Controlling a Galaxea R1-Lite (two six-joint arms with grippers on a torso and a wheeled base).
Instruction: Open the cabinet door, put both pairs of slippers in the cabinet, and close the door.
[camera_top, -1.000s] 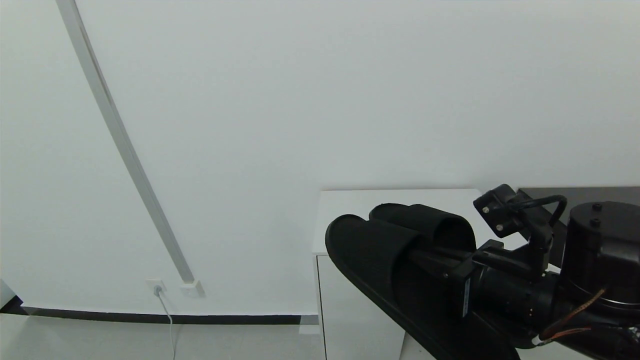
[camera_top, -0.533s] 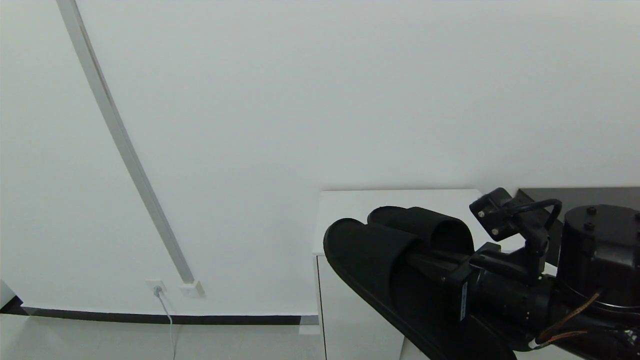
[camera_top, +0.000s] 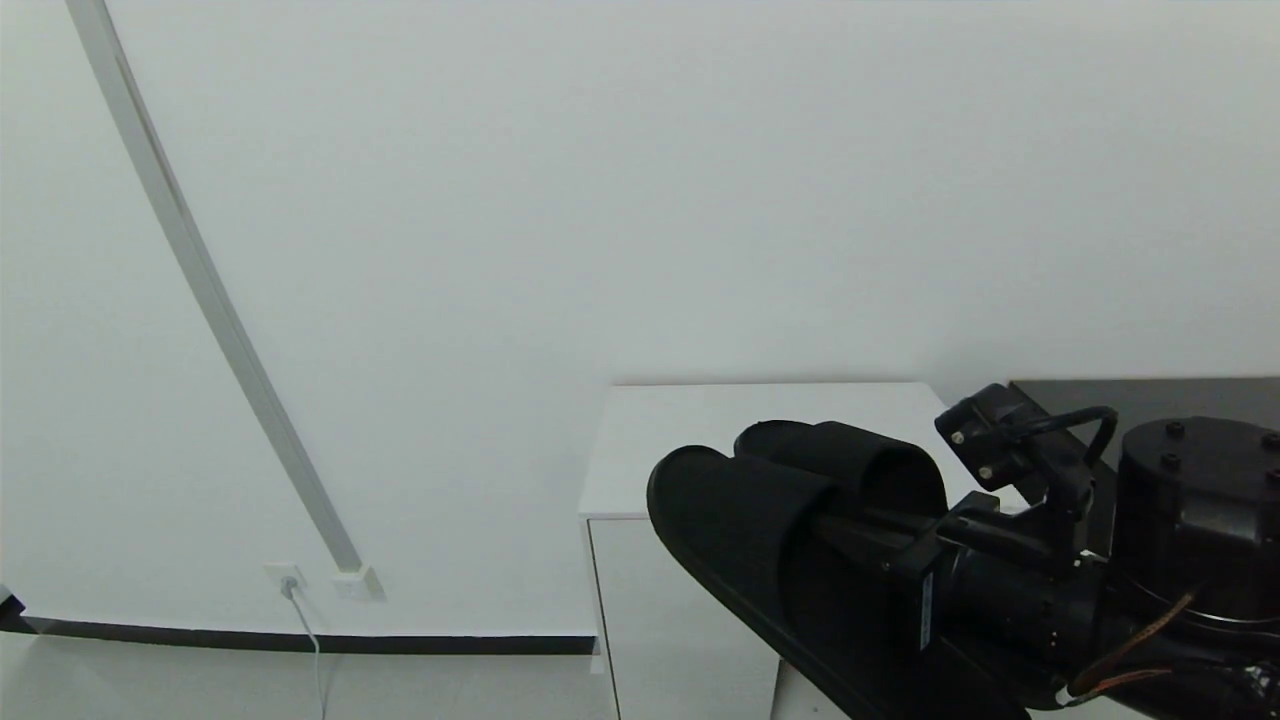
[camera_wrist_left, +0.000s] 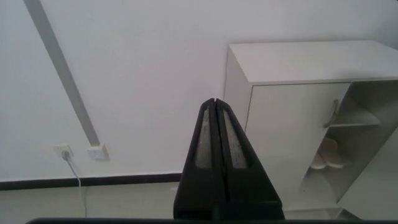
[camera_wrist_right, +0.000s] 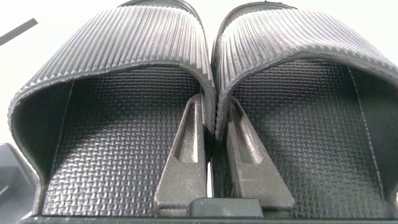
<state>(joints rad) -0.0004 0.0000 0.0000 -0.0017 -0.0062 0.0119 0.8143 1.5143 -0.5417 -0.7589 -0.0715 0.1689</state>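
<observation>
A pair of black slippers (camera_top: 760, 510) hangs in the air in front of the white cabinet (camera_top: 740, 420), toes pointing away from me. My right gripper (camera_top: 845, 520) is shut on the two inner strap edges, pinching both slippers (camera_wrist_right: 149, 56) together between its fingers (camera_wrist_right: 186, 155). My left gripper (camera_wrist_left: 215, 106) is shut with nothing in it, held in front of the wall beside the cabinet (camera_wrist_left: 298, 62). One cabinet door (camera_wrist_left: 289, 137) is closed. The compartment next to it stands open, and a light pair of slippers (camera_wrist_left: 325, 157) lies on a shelf inside.
A grey cable duct (camera_top: 200, 290) runs slantwise down the white wall to a socket with a cord (camera_top: 288, 580). A dark surface (camera_top: 1150, 392) adjoins the cabinet top on the right. Bare floor lies left of the cabinet.
The whole head picture has shifted left, so I have moved to the right. The right gripper keeps its hold on the black slippers at about the same spot in view.
</observation>
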